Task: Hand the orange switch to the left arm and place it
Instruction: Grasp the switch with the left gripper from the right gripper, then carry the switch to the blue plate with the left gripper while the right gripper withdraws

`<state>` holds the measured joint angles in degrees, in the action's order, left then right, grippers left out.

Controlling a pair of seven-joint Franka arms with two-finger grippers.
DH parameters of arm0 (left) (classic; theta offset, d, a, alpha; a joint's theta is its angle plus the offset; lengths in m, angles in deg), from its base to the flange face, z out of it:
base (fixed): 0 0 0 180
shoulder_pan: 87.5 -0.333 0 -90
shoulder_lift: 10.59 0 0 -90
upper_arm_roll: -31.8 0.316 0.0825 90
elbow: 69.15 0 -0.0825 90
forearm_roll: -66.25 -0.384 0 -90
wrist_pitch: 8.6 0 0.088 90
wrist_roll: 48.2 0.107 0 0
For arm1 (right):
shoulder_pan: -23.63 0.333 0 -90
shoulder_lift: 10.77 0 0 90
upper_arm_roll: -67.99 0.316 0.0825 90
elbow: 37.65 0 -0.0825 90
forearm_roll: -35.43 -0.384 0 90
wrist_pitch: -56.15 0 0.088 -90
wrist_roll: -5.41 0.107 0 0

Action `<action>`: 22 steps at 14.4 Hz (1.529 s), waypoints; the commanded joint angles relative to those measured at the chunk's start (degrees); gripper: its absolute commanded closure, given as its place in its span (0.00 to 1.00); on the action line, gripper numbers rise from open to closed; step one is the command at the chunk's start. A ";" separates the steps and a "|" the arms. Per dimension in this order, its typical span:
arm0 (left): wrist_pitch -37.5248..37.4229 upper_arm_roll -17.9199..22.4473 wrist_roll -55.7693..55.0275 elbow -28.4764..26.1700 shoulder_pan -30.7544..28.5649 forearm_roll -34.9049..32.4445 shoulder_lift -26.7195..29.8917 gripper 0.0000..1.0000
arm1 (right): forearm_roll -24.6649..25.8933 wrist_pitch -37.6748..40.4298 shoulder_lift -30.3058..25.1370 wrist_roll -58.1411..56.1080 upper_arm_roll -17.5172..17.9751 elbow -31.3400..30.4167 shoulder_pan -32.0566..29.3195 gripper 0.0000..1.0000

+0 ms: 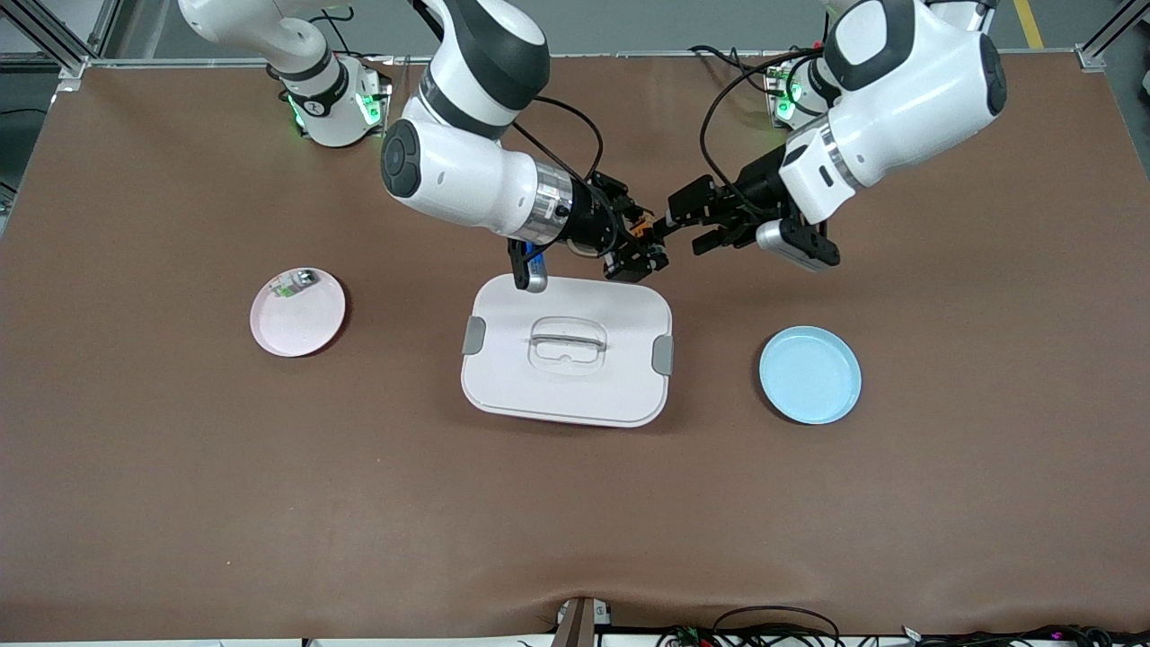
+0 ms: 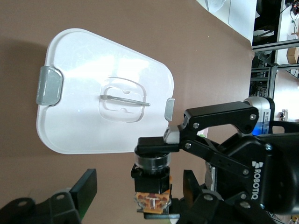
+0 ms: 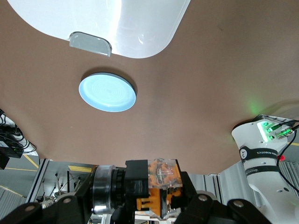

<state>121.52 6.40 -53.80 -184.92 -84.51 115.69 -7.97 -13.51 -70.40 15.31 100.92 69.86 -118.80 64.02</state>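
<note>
Pink plate (image 1: 297, 313): on the worktop toward the right arm's end, well apart from both end effectors; a small green-white-silver part (image 1: 295, 281) lies on it.
Right end effector (image 1: 634, 244): up in the air over the box's edge, fingers closed on the orange switch (image 1: 640, 228).
Orange switch: held aloft in the right end effector, its free end pointing at the left end effector; in the left wrist view (image 2: 152, 186) it sits in the gap of the left fingers.
Box (image 1: 567, 349): lid on, below the right end effector and nearer the front camera than the meeting point.
Left end effector (image 1: 694, 221): in the air just beside the right one, fingers spread wide either side of the switch, not yet gripping.
Blue plate (image 1: 809, 375): bare, on the worktop below and to the side of the left end effector.
Progress: pickup and lift look done; the handover is at hand. Left to do, by my judgement: left fingers close, right fingers release, then carry to the blue plate, probably the goal.
</note>
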 commanded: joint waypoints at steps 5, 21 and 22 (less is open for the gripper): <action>6.81 -3.42 1.21 -0.25 -0.18 1.89 -2.80 0.34 | -1.07 0.16 0.99 0.91 -0.46 1.87 0.57 0.82; 6.02 -3.87 0.77 0.19 -5.70 -8.12 -2.80 1.00 | -0.11 0.33 1.26 0.21 -0.64 1.96 0.57 0.00; 5.94 -3.87 0.77 0.28 -6.15 -9.00 -3.06 1.00 | 0.16 0.33 1.25 0.20 -0.55 1.96 0.48 0.00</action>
<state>127.17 2.70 -53.21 -184.89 -87.74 109.76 -11.08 -13.74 -71.66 16.71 100.81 69.63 -117.52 64.25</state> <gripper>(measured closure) 0.586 0.013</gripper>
